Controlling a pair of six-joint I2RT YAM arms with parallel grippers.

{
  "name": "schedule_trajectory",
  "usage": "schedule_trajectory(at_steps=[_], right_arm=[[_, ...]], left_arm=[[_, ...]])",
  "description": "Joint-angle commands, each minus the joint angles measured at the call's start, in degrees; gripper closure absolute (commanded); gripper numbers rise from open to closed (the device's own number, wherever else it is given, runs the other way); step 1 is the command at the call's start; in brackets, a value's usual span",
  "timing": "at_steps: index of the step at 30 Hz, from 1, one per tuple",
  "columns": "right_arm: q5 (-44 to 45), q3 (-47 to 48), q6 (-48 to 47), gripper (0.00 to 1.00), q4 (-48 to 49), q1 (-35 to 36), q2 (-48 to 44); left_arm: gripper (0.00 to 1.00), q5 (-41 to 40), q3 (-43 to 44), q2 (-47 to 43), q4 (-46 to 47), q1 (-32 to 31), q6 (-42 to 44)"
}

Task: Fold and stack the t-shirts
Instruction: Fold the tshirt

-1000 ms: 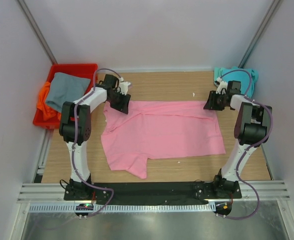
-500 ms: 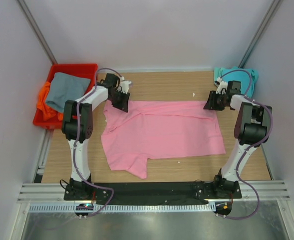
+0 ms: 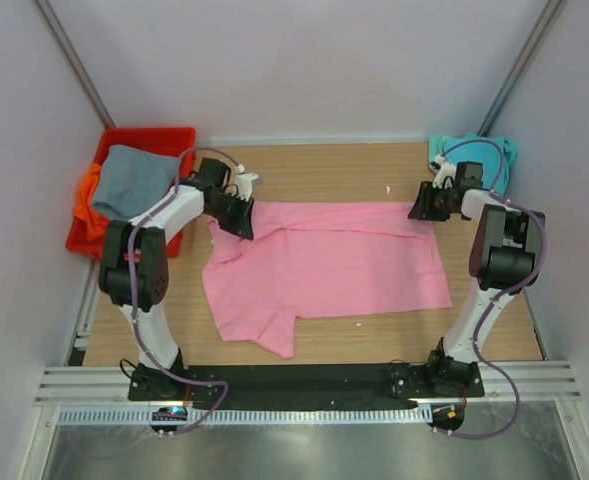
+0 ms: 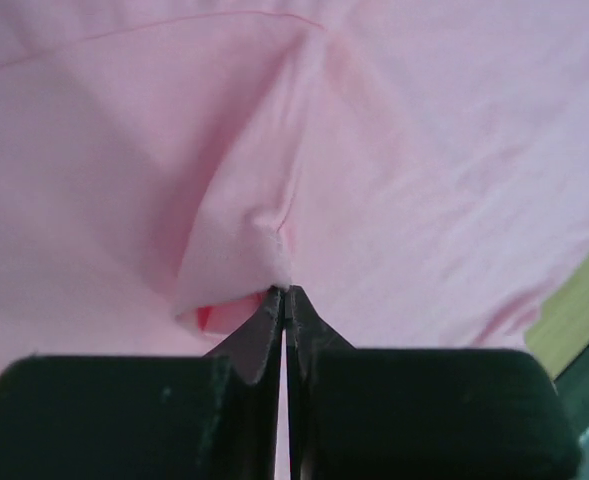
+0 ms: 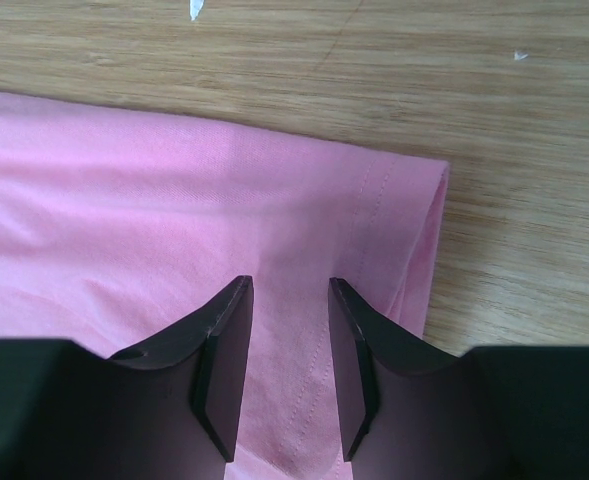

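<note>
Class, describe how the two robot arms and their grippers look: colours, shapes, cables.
Both the left arm and right arm have white links, black joints and a looping purple-grey cable. The left gripper and right gripper are black, each with two tapered wedge fingers.

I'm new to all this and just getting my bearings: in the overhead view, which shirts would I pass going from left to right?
First the orange t-shirt → grey t-shirt → pink t-shirt → teal t-shirt.
</note>
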Motion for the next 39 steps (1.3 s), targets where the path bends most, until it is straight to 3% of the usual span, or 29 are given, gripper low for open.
schedule_trajectory(at_steps=[1, 3, 4, 8, 17, 23, 39], right_arm=[[0.22, 0.38, -0.42, 0.58, 0.76, -0.49, 0.79], [0.22, 0.38, -0.42, 0.58, 0.76, -0.49, 1.05], [0.13, 0.46, -0.42, 0.58, 0.76, -0.49, 1.22], [-0.13, 0.90, 0.02, 0.58, 0.50, -0.49, 1.67], [-0.66, -0.06, -0.16, 0.58, 0.85, -0.50, 0.00], [1.27, -0.15, -0.60, 0.58, 1.03, -0.58, -0.53], [10.50, 16.44, 1.25, 0.57, -7.85, 0.65, 12.38]], left_arm=[[0.97, 7.76, -3.70, -10.29, -3.43, -1.31, 4.41], [0.86, 12.07, -6.78, -12.76, -6.23, -2.62, 6.18], [0.68, 13.30, -7.31, -12.76, -7.47, -3.07, 7.76], [0.49, 16.20, -5.31, -8.12, -14.14, -3.51, 10.05], [0.50, 10.94, -1.44, -3.98, -6.52, 0.00, 5.93], [0.50, 10.24, 4.28, 3.67, -5.29, 2.73, 3.38], [0.50, -0.84, 17.72, 17.29, -2.46, 4.31, -4.00]])
